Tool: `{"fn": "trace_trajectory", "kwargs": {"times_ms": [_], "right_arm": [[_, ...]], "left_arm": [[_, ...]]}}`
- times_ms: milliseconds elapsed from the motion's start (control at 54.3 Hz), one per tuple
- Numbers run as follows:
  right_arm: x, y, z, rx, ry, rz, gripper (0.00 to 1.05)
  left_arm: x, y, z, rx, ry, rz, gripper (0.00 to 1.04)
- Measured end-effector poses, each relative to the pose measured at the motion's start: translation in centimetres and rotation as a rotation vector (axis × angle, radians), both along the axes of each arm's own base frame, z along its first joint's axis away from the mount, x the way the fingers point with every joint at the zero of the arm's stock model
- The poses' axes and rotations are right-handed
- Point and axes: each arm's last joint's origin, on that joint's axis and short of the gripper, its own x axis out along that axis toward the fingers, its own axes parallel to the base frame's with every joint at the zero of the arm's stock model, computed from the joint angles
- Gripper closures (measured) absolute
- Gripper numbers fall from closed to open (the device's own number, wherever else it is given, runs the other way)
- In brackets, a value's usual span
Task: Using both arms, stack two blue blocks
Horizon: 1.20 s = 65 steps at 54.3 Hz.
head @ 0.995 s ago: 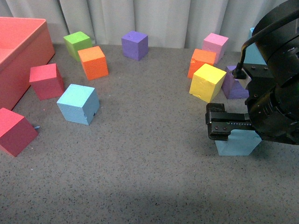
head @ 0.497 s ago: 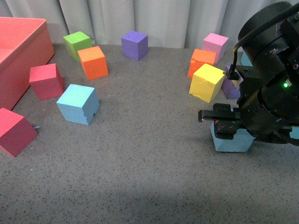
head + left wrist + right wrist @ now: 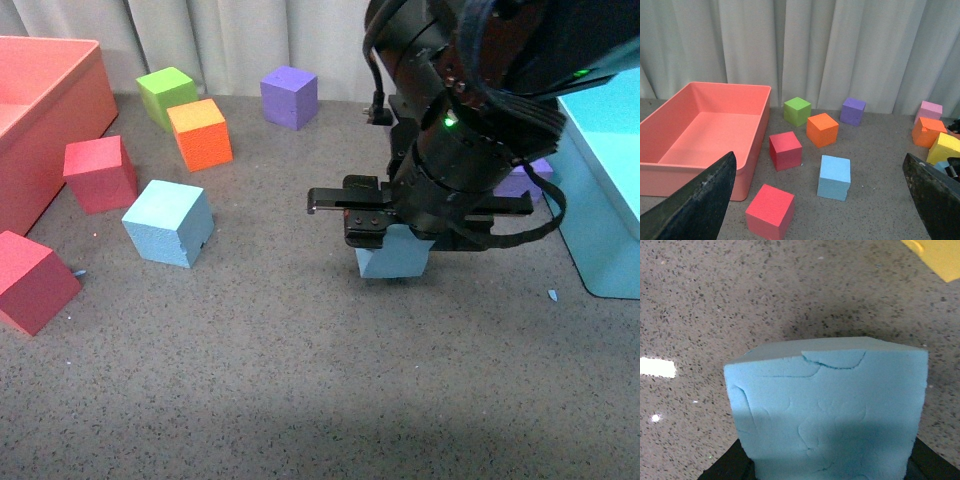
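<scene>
Now the blue block sits near the middle of the table. A second ago it was far over on the right. The right gripper squeezes it tight and seems to hold it a little off the table. So I think the carry has begun toward the other blue block, well apart on the left. The held block is light blue foam with cracks and a chipped edge. The left gripper is spread wide with nothing in it.
</scene>
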Motion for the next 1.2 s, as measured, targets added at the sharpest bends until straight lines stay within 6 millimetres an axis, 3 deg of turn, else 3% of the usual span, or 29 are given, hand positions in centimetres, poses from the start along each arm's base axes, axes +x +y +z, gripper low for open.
{"fn": "trace_trajectory", "kwargs": {"times_ms": [166, 350, 718, 884, 976, 1197], "right_arm": [[1.8, 3.8, -0.5, 0.023, 0.033, 0.019, 0.58], [2.3, 6.1, -0.8, 0.016, 0.054, 0.046, 0.58], [2.3, 7.3, -1.3, 0.014, 0.070, 0.058, 0.59], [2.3, 7.1, -0.9, 0.059, 0.052, 0.039, 0.22], [2.1, 6.7, 0.0, 0.101, 0.027, 0.023, 0.09], [1.0, 4.5, 4.6, 0.193, -0.086, -0.003, 0.09]], "left_arm": [[0.0, 0.0, 0.0, 0.000, 0.000, 0.000, 0.07], [0.0, 0.0, 0.0, 0.000, 0.000, 0.000, 0.07], [0.0, 0.0, 0.0, 0.000, 0.000, 0.000, 0.07], [0.0, 0.0, 0.0, 0.000, 0.000, 0.000, 0.07], [0.0, 0.0, 0.0, 0.000, 0.000, 0.000, 0.07], [0.0, 0.0, 0.0, 0.000, 0.000, 0.000, 0.07]]}}
